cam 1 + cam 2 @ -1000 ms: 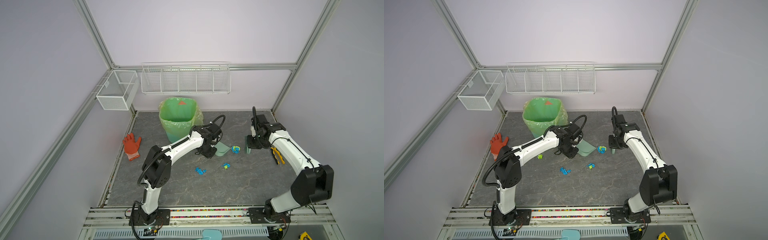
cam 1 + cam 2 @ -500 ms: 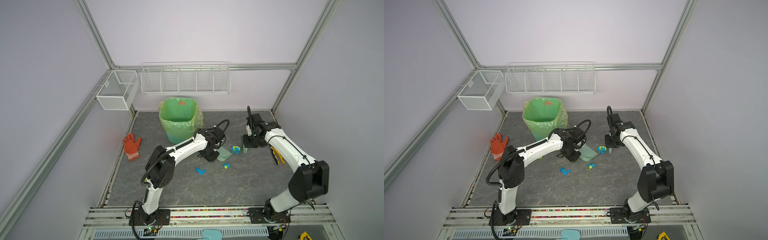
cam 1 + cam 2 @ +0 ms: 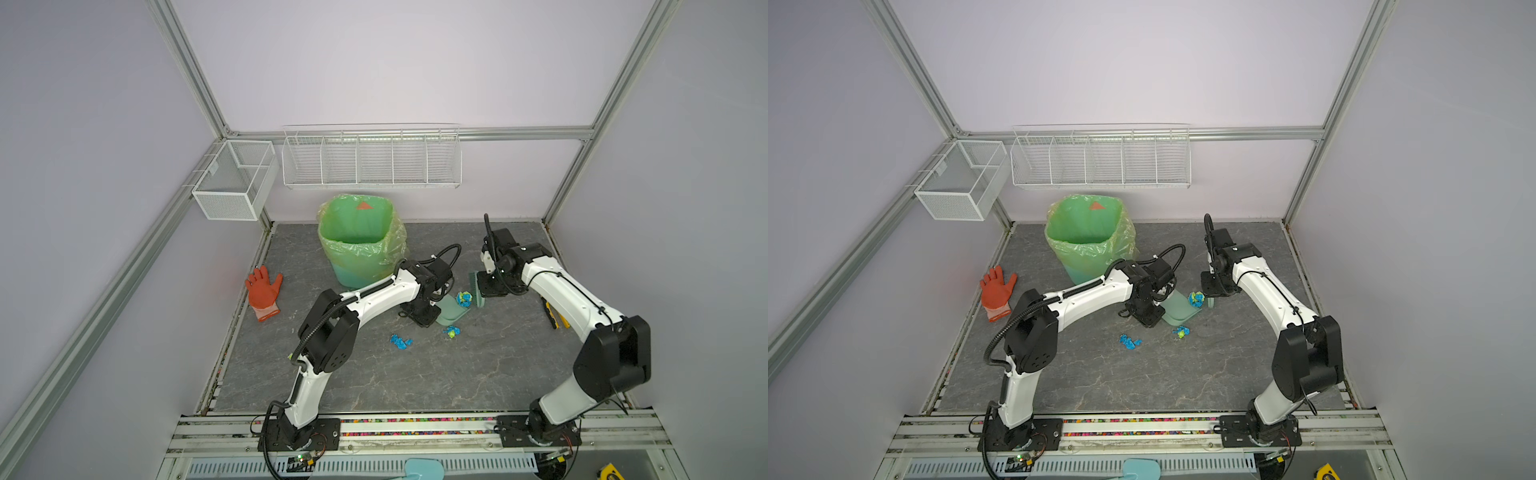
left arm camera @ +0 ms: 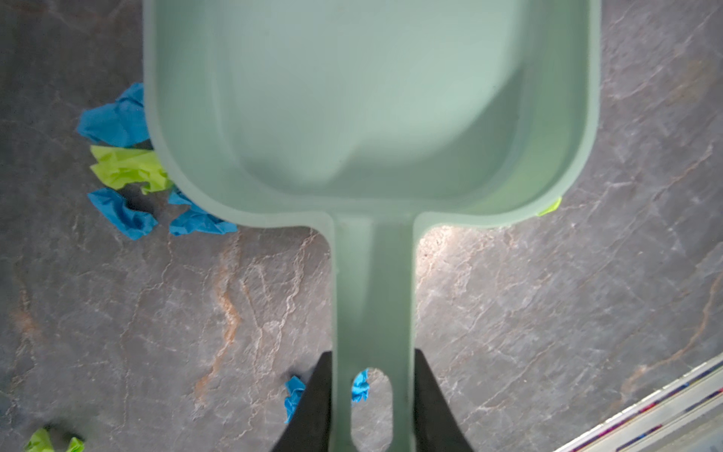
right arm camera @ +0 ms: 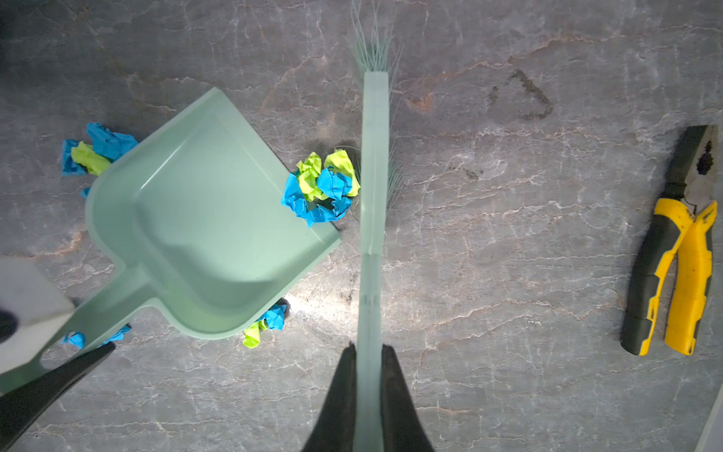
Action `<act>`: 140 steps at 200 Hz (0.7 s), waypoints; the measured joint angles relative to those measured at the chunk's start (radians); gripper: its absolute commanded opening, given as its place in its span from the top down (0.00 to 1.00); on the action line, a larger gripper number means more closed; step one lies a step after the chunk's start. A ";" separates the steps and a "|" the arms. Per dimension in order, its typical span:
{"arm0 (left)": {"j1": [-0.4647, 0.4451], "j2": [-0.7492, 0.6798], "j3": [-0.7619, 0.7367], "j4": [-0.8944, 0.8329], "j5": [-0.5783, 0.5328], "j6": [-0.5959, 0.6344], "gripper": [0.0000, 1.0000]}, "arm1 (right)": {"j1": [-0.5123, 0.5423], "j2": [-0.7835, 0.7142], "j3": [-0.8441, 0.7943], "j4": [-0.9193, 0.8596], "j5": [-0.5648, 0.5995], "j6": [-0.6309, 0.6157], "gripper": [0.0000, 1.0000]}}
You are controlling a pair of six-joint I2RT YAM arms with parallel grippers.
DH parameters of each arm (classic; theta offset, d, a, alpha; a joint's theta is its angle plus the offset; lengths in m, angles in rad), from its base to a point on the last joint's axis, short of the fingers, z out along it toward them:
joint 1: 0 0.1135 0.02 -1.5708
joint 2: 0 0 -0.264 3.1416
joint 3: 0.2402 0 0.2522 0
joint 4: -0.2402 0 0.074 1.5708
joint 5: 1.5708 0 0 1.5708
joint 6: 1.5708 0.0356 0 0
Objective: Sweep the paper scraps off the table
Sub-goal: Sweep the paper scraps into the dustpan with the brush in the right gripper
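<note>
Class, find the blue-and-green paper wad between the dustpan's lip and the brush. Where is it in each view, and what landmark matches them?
Both top views: paper wad just right of centre, between dustpan and brush.
Left wrist: not in it; the dustpan's lip is out of frame.
Right wrist: paper wad at the dustpan's lip, beside the brush.
Shared landmark: the dustpan.

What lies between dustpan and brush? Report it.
One crumpled blue-and-lime paper wad, against the brush and at the dustpan lip, in the right wrist view.

Clearance: lower half of table (image 3: pixel 415 382) open.
Obstacles: bin (image 3: pixel 357 245) upper centre, glove (image 3: pixel 263 293) left edge, pliers (image 3: pixel 554 318) right.
</note>
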 measured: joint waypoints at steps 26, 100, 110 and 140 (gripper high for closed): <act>0.000 0.014 0.023 0.006 0.000 0.000 1.00 | 0.011 0.004 0.000 0.005 -0.016 -0.018 0.93; 0.000 0.028 0.040 0.014 -0.003 -0.001 1.00 | 0.059 -0.055 -0.046 0.055 -0.167 -0.101 0.93; 0.000 0.031 0.040 0.024 -0.003 -0.001 1.00 | 0.062 -0.079 -0.063 0.058 -0.193 -0.102 0.93; 0.000 0.032 0.039 0.055 -0.003 -0.004 1.00 | 0.065 -0.164 -0.108 0.059 -0.231 -0.095 0.93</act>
